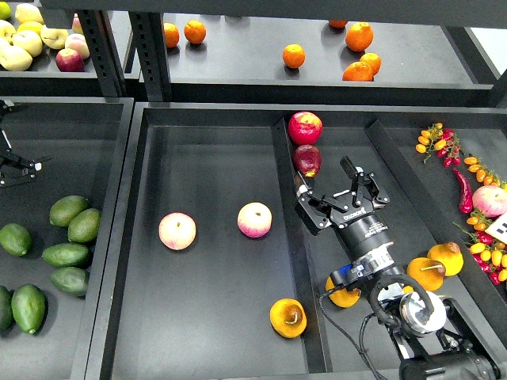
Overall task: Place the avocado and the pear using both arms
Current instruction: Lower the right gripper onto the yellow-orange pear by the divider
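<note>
Several dark green avocados (67,210) lie in the left bin. One golden pear (287,317) with a brown stem lies at the front of the middle bin, and three more pears (426,273) lie in the right bin by my right arm. My right gripper (341,194) is open and empty, hovering over the right bin close to the divider, below a dark red apple (307,160). My left gripper (14,164) shows small and thin at the far left edge, above the avocados and apart from them; its fingers are spread open.
Two pink-cream round fruits (177,231) (254,219) lie in the middle bin. A red apple (305,127) sits at the divider's far end. Oranges (294,55) and pale apples (16,55) are on the back shelf. Chillies and small tomatoes (475,182) lie at right.
</note>
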Controlling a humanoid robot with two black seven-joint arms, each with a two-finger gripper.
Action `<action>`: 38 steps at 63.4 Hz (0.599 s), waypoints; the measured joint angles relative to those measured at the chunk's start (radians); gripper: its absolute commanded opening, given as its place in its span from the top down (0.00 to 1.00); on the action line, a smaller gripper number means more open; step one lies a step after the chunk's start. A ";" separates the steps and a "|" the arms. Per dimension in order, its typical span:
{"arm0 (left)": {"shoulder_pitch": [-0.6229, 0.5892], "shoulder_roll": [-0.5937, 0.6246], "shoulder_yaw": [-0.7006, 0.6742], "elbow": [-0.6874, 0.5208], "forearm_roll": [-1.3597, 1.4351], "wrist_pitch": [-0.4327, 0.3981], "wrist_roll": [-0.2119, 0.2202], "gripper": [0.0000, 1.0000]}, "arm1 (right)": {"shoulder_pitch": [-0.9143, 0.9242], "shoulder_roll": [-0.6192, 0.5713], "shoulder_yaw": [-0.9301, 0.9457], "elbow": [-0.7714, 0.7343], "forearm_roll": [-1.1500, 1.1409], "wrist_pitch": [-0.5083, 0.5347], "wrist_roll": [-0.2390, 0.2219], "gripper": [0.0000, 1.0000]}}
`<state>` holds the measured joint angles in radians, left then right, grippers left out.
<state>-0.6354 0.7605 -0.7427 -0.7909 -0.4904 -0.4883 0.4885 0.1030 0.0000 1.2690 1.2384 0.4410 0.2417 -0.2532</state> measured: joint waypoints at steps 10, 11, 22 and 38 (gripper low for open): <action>0.186 -0.102 -0.260 -0.085 -0.006 0.000 0.000 0.01 | 0.008 -0.001 -0.010 0.002 0.000 -0.004 0.000 0.00; 0.203 -0.117 -0.286 -0.093 -0.006 0.000 0.000 0.01 | 0.011 -0.002 -0.016 0.002 0.000 -0.004 0.000 0.00; 0.365 -0.284 -0.486 -0.173 -0.006 0.000 0.000 0.01 | 0.035 -0.111 -0.116 0.021 0.003 -0.007 -0.006 0.00; 0.476 -0.462 -0.649 -0.244 -0.005 0.000 0.000 0.01 | 0.057 -0.322 -0.266 0.068 0.005 0.006 -0.065 0.00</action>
<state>-0.1593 0.2986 -1.3918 -1.0353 -0.4955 -0.4884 0.4885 0.1596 -0.3220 1.0027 1.3067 0.4463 0.2475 -0.3177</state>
